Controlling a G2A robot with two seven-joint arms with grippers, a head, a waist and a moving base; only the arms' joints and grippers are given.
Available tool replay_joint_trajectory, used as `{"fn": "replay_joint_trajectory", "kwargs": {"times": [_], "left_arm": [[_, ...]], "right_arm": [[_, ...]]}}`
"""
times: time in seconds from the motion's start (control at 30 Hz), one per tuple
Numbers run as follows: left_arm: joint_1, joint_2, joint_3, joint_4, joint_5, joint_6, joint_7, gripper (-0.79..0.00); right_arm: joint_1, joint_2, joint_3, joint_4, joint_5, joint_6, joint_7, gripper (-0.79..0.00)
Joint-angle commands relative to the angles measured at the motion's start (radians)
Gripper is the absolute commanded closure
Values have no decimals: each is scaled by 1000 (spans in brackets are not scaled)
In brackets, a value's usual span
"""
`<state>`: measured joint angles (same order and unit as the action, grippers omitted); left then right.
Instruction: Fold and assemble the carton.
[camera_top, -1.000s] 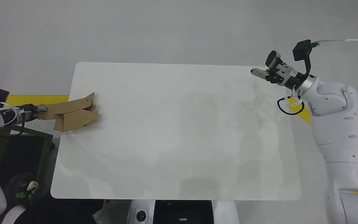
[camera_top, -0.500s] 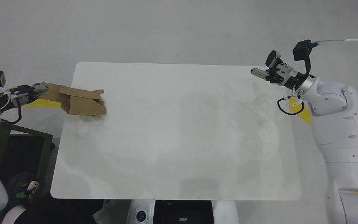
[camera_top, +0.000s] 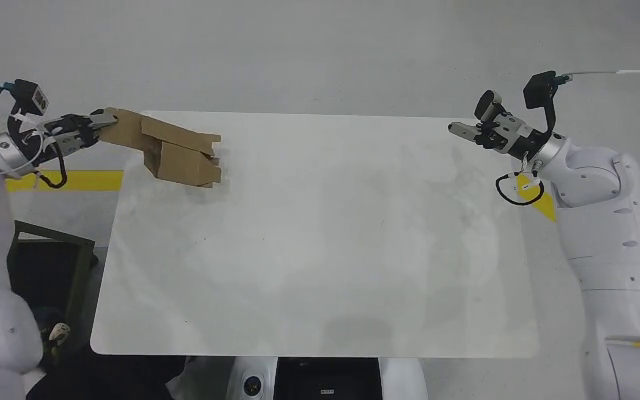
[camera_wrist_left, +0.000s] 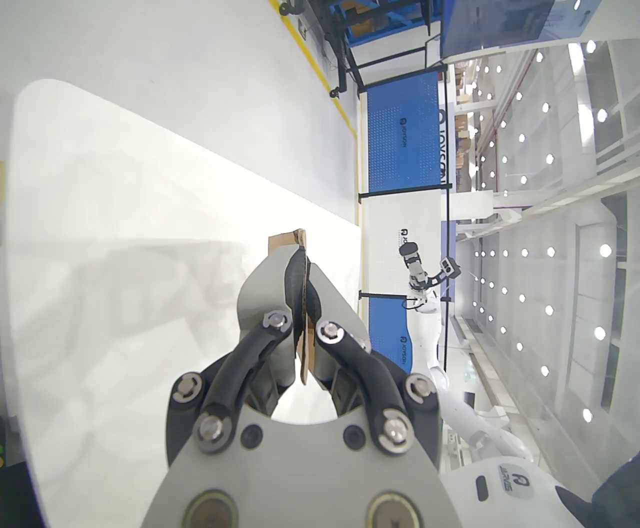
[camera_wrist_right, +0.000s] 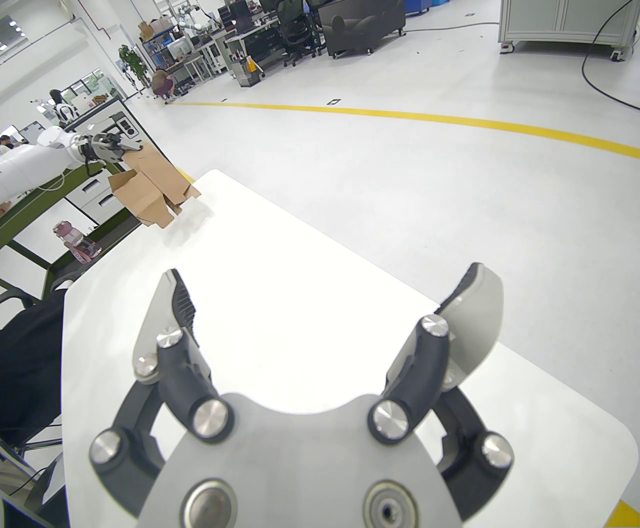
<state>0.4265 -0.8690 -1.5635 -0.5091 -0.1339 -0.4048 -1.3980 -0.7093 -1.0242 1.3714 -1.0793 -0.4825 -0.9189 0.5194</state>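
Observation:
A brown, partly folded carton (camera_top: 170, 150) hangs over the table's far left corner, held by one flap. My left gripper (camera_top: 98, 121) is shut on that flap just off the table's left edge. In the left wrist view the cardboard edge (camera_wrist_left: 301, 300) stands pinched between the two pads of the left gripper (camera_wrist_left: 299, 295). From the right wrist view the carton (camera_wrist_right: 150, 192) and the left gripper (camera_wrist_right: 131, 146) appear far across the table. My right gripper (camera_top: 461, 129) is open above the far right corner, and its own view shows the right gripper (camera_wrist_right: 330, 300) with nothing between its spread fingers.
The white table (camera_top: 320, 250) is bare apart from the carton. A dark green cart (camera_wrist_right: 45, 210) stands past the left edge, with a pink bottle (camera_wrist_right: 67, 235) beside it. Yellow floor lines (camera_wrist_right: 425, 120) run beyond the table.
My left gripper has lifted the carton and carried it toward the far edge and a little rightward over the table's corner. The right arm has stayed still.

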Motion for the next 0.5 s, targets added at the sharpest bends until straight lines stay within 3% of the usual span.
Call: {"fn": "replay_joint_trajectory", "kwargs": {"times": [0.0, 0.47], "left_arm": [[11, -12, 19, -35, -37, 16, -4, 0], [84, -80, 157, -304, -273, 144, 19, 0]], "right_arm": [[0, 0, 0, 0, 0, 0, 0, -785], [0, 0, 0, 0, 0, 0, 0, -785]]}}
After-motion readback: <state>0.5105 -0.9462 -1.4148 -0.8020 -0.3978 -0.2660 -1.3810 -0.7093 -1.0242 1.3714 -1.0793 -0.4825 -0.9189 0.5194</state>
